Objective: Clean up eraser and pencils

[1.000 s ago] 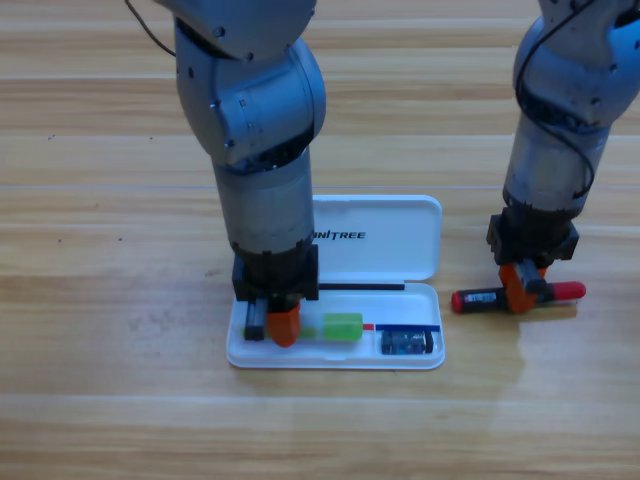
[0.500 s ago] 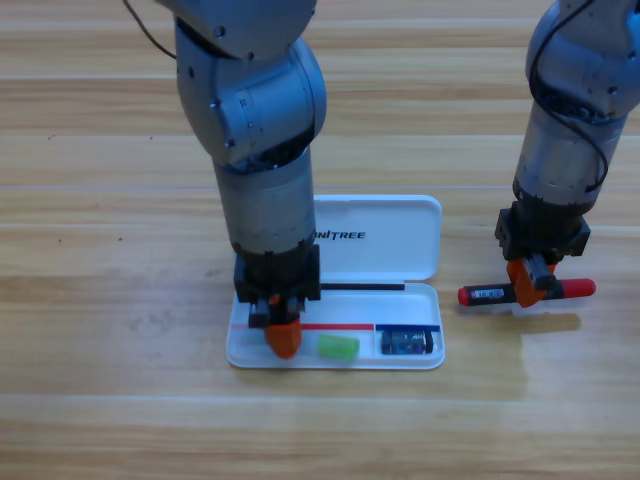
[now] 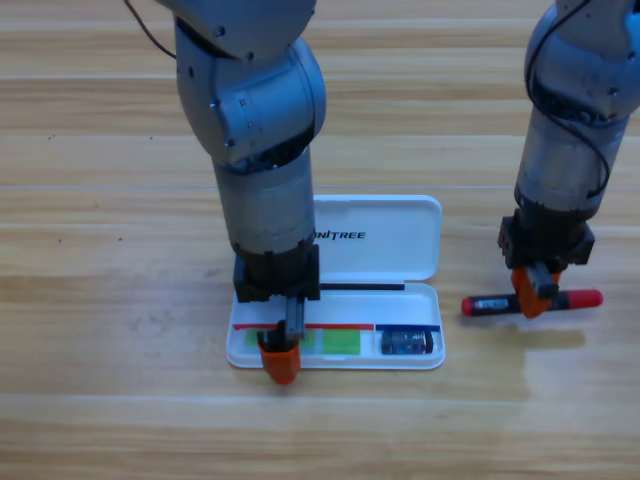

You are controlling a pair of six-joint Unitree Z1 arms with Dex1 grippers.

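Inside the lower tray of the open white plastic case [image 3: 415,362], the small dark eraser with a pale label [image 3: 405,343] lies at the right end, and the pale pencil with a green end [image 3: 338,341] lies to its left, partly hidden. Over the tray's left end, the left gripper [image 3: 279,362] points down, touching or just above that pencil; its fingers are opening. Right of the case, the right gripper [image 3: 533,298] has its fingers closed around the middle of the black pencil with red ends [image 3: 490,304], above the light wooden table [image 3: 100,300].
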